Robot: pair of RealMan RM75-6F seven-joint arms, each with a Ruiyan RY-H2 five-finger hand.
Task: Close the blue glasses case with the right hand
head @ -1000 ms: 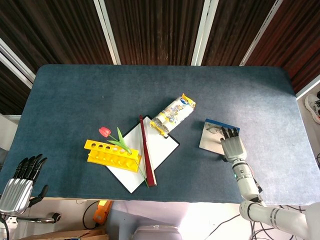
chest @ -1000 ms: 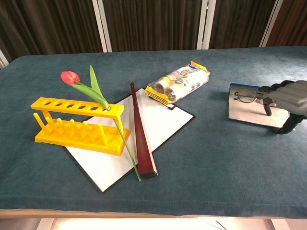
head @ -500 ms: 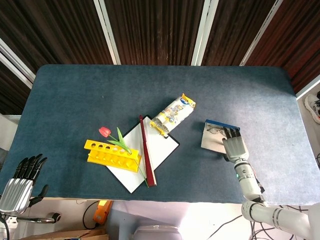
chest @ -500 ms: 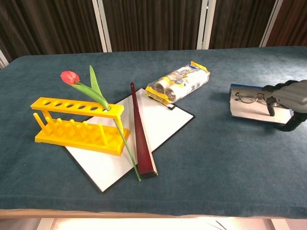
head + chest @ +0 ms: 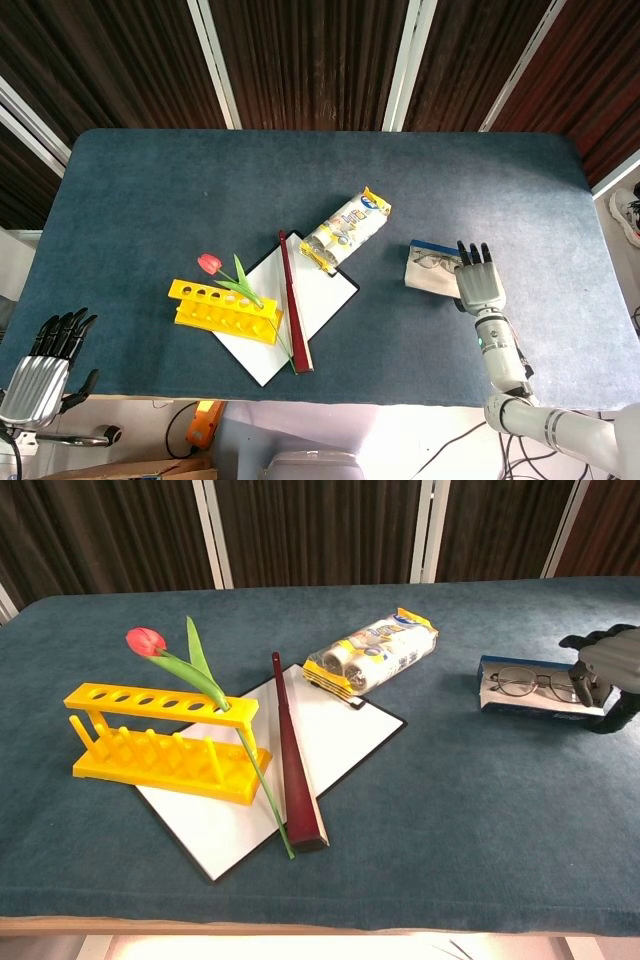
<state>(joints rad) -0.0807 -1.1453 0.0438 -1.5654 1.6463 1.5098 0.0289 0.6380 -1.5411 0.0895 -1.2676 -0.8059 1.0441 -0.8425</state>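
right hand (image 5: 604, 665) partly off-frame

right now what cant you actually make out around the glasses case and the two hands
- Chest view: the right hand is cut off by the right edge, so its grip on the blue glasses case is unclear.
- Head view: the glasses are too small to see in detail.
- Head view: the left hand sits off the table; the chest view does not show it.

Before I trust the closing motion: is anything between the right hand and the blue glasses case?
Nothing visible stands between them. The right hand is already at the right end of the blue glasses case. Only the glasses lie inside the case, where they belong.
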